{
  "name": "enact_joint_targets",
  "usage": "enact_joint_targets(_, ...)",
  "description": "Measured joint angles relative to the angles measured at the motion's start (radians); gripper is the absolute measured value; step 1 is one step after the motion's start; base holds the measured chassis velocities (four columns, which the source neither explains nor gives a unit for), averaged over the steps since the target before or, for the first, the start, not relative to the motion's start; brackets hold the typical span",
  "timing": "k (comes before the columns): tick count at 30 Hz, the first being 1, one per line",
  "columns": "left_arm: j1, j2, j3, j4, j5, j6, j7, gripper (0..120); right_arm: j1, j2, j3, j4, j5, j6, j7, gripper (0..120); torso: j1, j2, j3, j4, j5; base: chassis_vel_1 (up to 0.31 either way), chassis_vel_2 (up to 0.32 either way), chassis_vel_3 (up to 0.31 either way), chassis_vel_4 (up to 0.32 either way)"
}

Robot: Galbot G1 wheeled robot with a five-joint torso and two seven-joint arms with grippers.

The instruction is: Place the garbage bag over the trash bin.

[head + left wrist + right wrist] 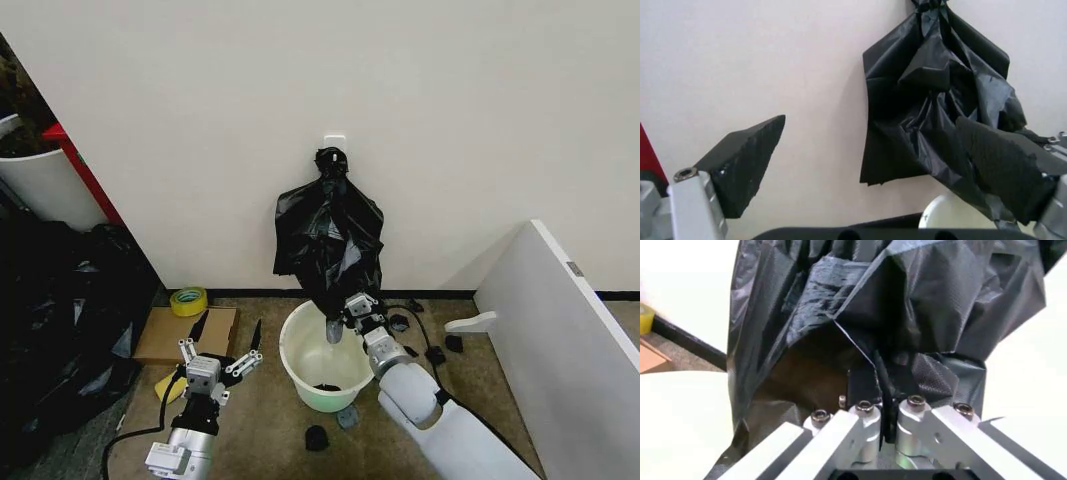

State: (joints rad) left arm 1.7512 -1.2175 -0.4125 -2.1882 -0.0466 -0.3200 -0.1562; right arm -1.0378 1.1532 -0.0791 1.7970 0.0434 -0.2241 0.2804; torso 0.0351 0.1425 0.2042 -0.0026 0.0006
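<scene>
A black plastic bundle (330, 215) hangs from a knotted neck on a wall hook. The garbage bag (335, 288) (933, 150) (840, 340) is the glossy, crinkly sheet at its lower end; I cannot separate it from the rest. My right gripper (340, 318) (881, 385) is shut on that lower edge, just above the far rim of the trash bin (300, 385) (943, 215), a white bucket on the floor. Left of the bin, my left gripper (226, 335) (873, 165) stands open and holds nothing.
A yellow tape roll (188, 300) and a flat cardboard box (175, 340) lie left of the bin. A heap of black bags (60, 320) and a white drum (40, 185) fill the far left. A white panel (560, 320) stands at the right. Small black pieces (316, 437) dot the floor.
</scene>
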Motion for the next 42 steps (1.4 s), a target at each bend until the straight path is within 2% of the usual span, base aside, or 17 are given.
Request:
enact_joint_targets(7, -0.017, 0.020, 0.004, -0.006, -0.018, 0.019, -0.001, 100, -0.062, -0.025, 0.070, 0.120, 0.149, 0.069, -0.045, 0, 0.000, 0.000, 0.000, 0.0002, -0.0001, 0.000, 0.000, 0.000, 0.000)
enact_joint_targets(8, -0.032, 0.037, 0.011, -0.010, -0.035, 0.035, 0.000, 100, -0.100, -0.039, 0.107, 0.180, 0.223, 0.105, -0.073, 0, 0.000, 0.000, 0.000, 0.0000, -0.0001, 0.000, 0.000, 0.000, 0.000)
enact_joint_targets(11, -0.077, 0.088, 0.027, -0.012, -0.065, 0.067, 0.006, 100, -0.161, -0.072, 0.159, 0.275, 0.310, 0.152, -0.110, 0, 0.000, 0.000, 0.000, -0.0002, -0.0004, 0.000, 0.000, 0.000, 0.000)
enact_joint_targets(12, -0.077, 0.088, 0.027, -0.012, -0.065, 0.067, 0.006, 100, -0.161, -0.072, 0.159, 0.275, 0.310, 0.152, -0.110, 0, 0.000, 0.000, 0.000, -0.0002, -0.0004, 0.000, 0.000, 0.000, 0.000)
enact_joint_targets(17, -0.173, 0.181, 0.051, -0.007, -0.115, 0.114, 0.017, 100, -0.225, -0.112, 0.193, 0.365, 0.337, 0.211, -0.156, 0, 0.000, 0.000, 0.000, -0.0006, -0.0003, 0.000, 0.000, 0.000, 0.000)
enact_joint_targets(19, -0.215, 0.229, 0.053, -0.006, -0.144, 0.136, 0.019, 100, -0.224, -0.123, 0.178, 0.375, 0.321, 0.239, -0.180, 0, 0.000, 0.000, 0.000, 0.0004, 0.0001, 0.000, 0.000, 0.000, 0.000)
enact_joint_targets(21, -0.242, 0.249, 0.060, 0.000, -0.156, 0.145, 0.019, 100, -0.224, -0.125, 0.174, 0.375, 0.306, 0.250, -0.188, 0, 0.000, 0.000, 0.000, 0.0008, 0.0000, 0.000, 0.000, 0.000, 0.000)
enact_joint_targets(23, -0.320, 0.298, 0.095, 0.027, -0.174, 0.164, 0.019, 100, -0.235, -0.129, 0.177, 0.376, 0.271, 0.274, -0.204, 0, 0.000, 0.000, 0.000, 0.0004, -0.0003, 0.000, 0.000, 0.000, 0.000)
enact_joint_targets(27, -0.482, 0.380, 0.219, 0.096, -0.202, 0.196, 0.019, 100, -0.253, -0.126, 0.197, 0.381, 0.248, 0.292, -0.212, 0, 0.000, 0.000, 0.000, -0.0007, -0.0002, 0.000, 0.000, 0.000, 0.000)
enact_joint_targets(28, -0.482, 0.380, 0.219, 0.096, -0.202, 0.196, 0.019, 100, -0.253, -0.126, 0.197, 0.381, 0.248, 0.292, -0.212, 0, 0.000, 0.000, 0.000, -0.0007, -0.0002, 0.000, 0.000, 0.000, 0.000)
enact_joint_targets(34, -0.658, 0.492, 0.386, 0.167, -0.210, 0.213, 0.060, 100, -0.232, -0.118, 0.198, 0.383, 0.246, 0.291, -0.210, 0, 0.000, 0.000, 0.000, 0.0004, 0.0003, 0.000, 0.000, 0.000, 0.000)
enact_joint_targets(38, -0.752, 0.524, 0.450, 0.191, -0.179, 0.217, 0.065, 100, -0.232, -0.118, 0.199, 0.384, 0.243, 0.290, -0.210, 0, 0.000, 0.000, 0.000, 0.0002, 0.0000, 0.000, 0.000, 0.000, 0.000)
enact_joint_targets(42, -0.855, 0.527, 0.517, 0.216, -0.142, 0.221, 0.065, 100, -0.234, -0.116, 0.204, 0.384, 0.243, 0.290, -0.210, 0, 0.000, 0.000, 0.000, -0.0001, 0.0001, 0.000, 0.000, 0.000, 0.000)
